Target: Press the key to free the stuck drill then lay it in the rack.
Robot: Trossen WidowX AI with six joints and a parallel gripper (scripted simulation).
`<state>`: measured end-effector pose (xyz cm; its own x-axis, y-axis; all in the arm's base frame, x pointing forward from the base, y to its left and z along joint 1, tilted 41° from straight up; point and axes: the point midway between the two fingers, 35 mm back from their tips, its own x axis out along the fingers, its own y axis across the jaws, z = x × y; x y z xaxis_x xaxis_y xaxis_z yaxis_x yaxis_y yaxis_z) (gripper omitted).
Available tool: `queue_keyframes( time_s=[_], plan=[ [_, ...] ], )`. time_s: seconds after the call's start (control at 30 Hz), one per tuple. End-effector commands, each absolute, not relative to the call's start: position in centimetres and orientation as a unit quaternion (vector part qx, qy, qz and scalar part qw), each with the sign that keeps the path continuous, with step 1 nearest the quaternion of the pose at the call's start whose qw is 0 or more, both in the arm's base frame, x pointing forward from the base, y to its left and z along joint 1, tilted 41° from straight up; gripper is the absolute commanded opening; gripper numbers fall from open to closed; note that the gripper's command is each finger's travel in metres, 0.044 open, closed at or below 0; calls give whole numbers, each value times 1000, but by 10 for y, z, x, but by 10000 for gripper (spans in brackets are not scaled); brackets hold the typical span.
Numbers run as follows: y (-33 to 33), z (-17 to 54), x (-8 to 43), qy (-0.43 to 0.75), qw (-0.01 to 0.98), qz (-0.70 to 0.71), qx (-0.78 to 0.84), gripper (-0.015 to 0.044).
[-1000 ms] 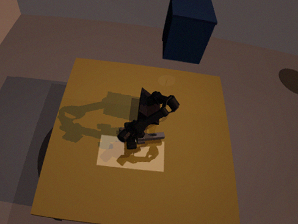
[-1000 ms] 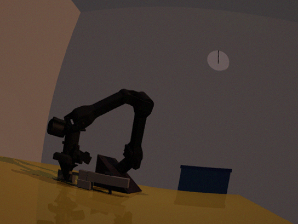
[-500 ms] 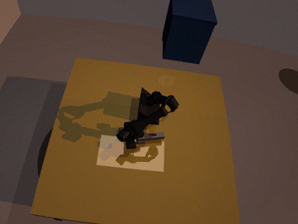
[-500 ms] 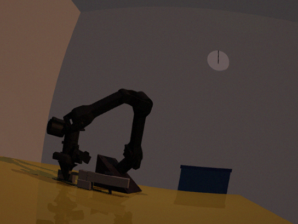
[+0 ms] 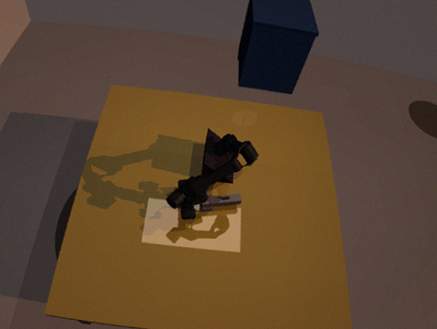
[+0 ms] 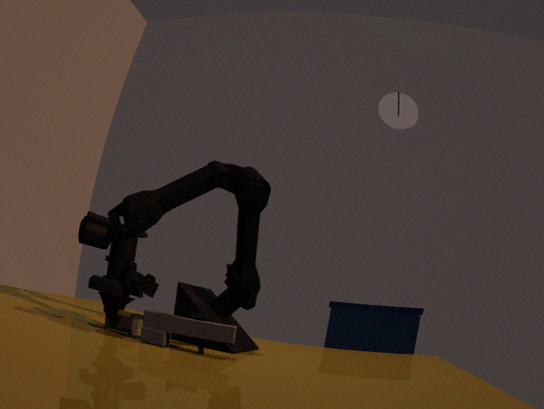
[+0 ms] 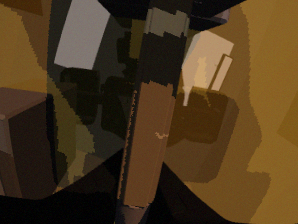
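Note:
The gripper points down, low over the table, shut on the drill. The drill is a long, straight bar, lit brown in its lower part and dark above, running up the wrist view. Its upper end meets a dark shape at the top edge; whether it is clear of its holder cannot be told. A long grey body lies right of the gripper. A small block stands in front of it. Another block sits close beside the fingers. Key and rack cannot be told apart for certain.
A dark wedge stands behind the grey body, at the arm's base. A brown block rises at the left in the wrist view. A bright light patch falls on the yellow table. A blue cabinet stands beyond the table.

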<state>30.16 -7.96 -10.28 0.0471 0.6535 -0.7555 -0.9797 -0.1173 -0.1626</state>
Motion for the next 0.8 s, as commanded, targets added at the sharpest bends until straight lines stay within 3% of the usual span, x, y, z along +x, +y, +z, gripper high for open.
queue_keyframes(
  time_s=[0.0, 0.77],
  plan=[
    [-87, -105, 306, 223, 624, 651, -370, 0],
    [-114, -127, 313, 224, 624, 650, -371, 0]
  ],
)
